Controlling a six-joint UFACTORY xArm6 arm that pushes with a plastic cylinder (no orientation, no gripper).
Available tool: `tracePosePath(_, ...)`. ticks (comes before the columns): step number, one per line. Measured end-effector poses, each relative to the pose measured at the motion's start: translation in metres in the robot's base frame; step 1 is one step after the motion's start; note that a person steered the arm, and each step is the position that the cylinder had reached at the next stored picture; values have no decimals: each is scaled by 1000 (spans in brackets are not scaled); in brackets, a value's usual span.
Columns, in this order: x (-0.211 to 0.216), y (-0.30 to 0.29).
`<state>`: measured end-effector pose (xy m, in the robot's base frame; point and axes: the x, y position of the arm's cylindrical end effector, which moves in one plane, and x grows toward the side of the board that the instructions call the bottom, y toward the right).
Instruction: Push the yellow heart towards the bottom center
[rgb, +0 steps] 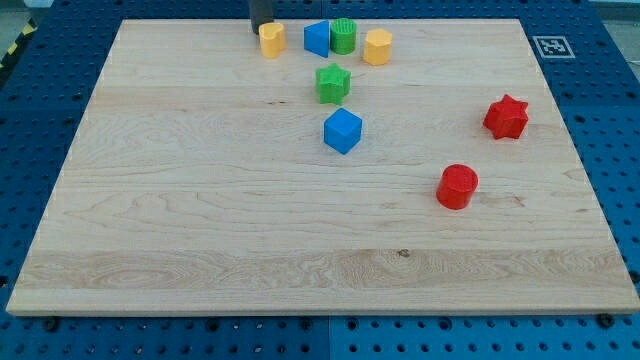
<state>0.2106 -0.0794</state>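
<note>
The yellow heart (271, 39) sits near the board's top edge, left of centre. My tip (260, 29) is at the heart's upper left, touching or nearly touching it. The rod enters from the view's top. Right of the heart stand a blue block (317, 38), a green ridged cylinder (343, 36) and a yellow hexagon (377, 46) in a row.
A green star (333, 83) and a blue cube (342, 130) lie below the row. A red star (506, 117) and a red cylinder (457, 186) are at the right. The wooden board (200, 230) rests on a blue pegboard table.
</note>
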Motion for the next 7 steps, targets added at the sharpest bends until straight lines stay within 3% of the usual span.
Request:
tracePosePath(3, 59, 12)
tracePosePath(7, 167, 11)
